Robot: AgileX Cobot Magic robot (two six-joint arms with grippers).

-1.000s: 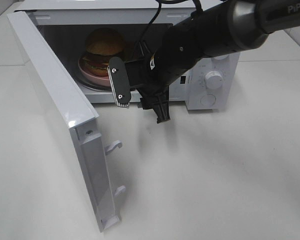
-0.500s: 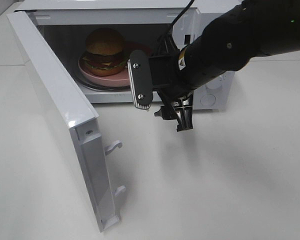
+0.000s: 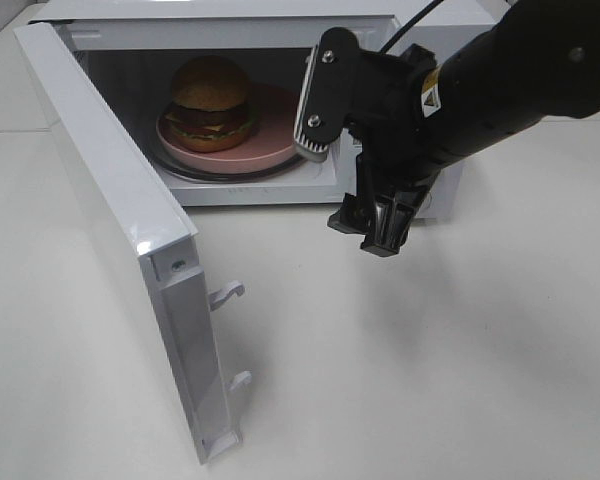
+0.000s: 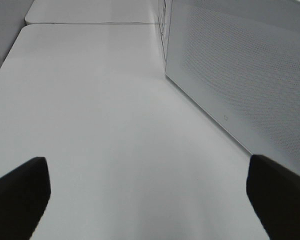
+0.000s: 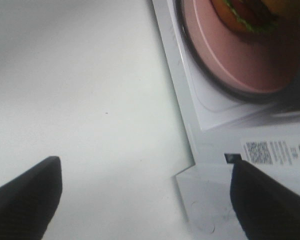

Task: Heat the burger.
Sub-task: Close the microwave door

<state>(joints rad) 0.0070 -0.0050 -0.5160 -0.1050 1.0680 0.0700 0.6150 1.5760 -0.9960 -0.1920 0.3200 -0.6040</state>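
Backed away toward 3 o'clock from the oven mouth over the past second, the right gripper (image 3: 345, 190) now hangs in front of the microwave's (image 3: 230, 10) control side, its jaws spread wider than before and holding nothing. The burger (image 3: 212, 98) has not moved: it sits inside the cavity on the 10 o'clock part of the pink plate (image 3: 265, 145), with the gripper at about 4 o'clock from it and clear of it. The door (image 3: 110, 190) stands swung open at 9 o'clock of the cavity, over the white table (image 3: 460, 370)

From the left wrist, the left gripper (image 4: 150, 200) shows only two dark fingertips (image 4: 20, 195) set far apart, nothing between them but bare table (image 4: 100, 125); the door's dotted panel (image 4: 240, 85) stands just beside it

From the right wrist, the right gripper (image 5: 147, 197) is spread wide and empty, one fingertip (image 5: 25, 192) over the table (image 5: 80, 95). Beyond the fingers lie the microwave's front sill (image 5: 190, 125), the plate (image 5: 235, 65) and a sliver of the burger (image 5: 245, 12) with its green lettuce, well apart from both fingers
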